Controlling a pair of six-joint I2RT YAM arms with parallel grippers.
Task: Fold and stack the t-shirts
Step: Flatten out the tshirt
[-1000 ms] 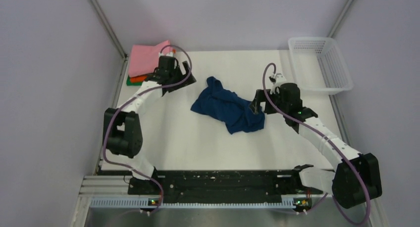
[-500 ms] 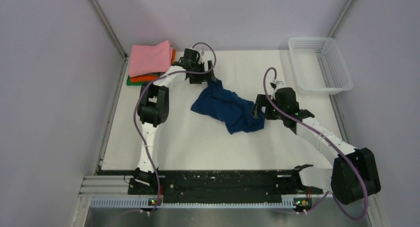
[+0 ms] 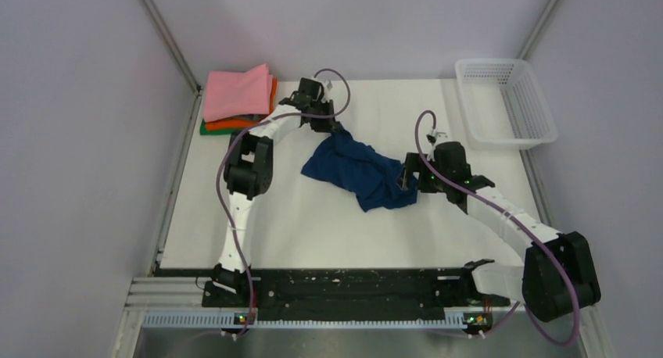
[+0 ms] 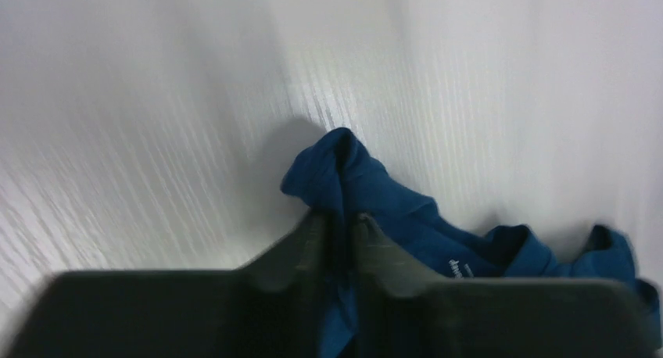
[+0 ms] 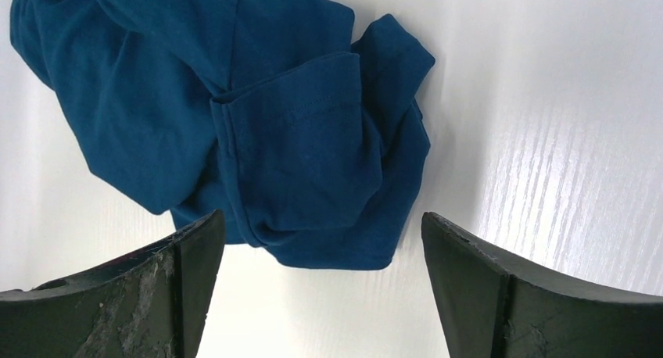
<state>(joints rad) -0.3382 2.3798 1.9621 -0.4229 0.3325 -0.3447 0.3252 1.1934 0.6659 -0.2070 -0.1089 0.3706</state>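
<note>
A crumpled navy t-shirt (image 3: pixel 360 170) lies in the middle of the white table. My left gripper (image 3: pixel 335 126) sits at its far left corner. In the left wrist view the left gripper (image 4: pixel 338 221) is shut on a fold of the navy t-shirt (image 4: pixel 406 217). My right gripper (image 3: pixel 406 174) hovers at the shirt's right end. In the right wrist view the right gripper (image 5: pixel 320 217) is open, and the navy t-shirt's (image 5: pixel 258 123) hem lies between and just beyond its fingers. Folded pink (image 3: pixel 237 92), orange (image 3: pixel 228 123) and green (image 3: pixel 209 129) t-shirts are stacked at the far left corner.
A white mesh basket (image 3: pixel 508 100) stands at the far right corner of the table. Metal frame posts rise along both back corners. The arm bases and a black rail run along the near edge.
My left arm swung from the folded stack over to the navy t-shirt's far left corner, and its jaws closed on the cloth. The right gripper edged slightly toward the shirt.
</note>
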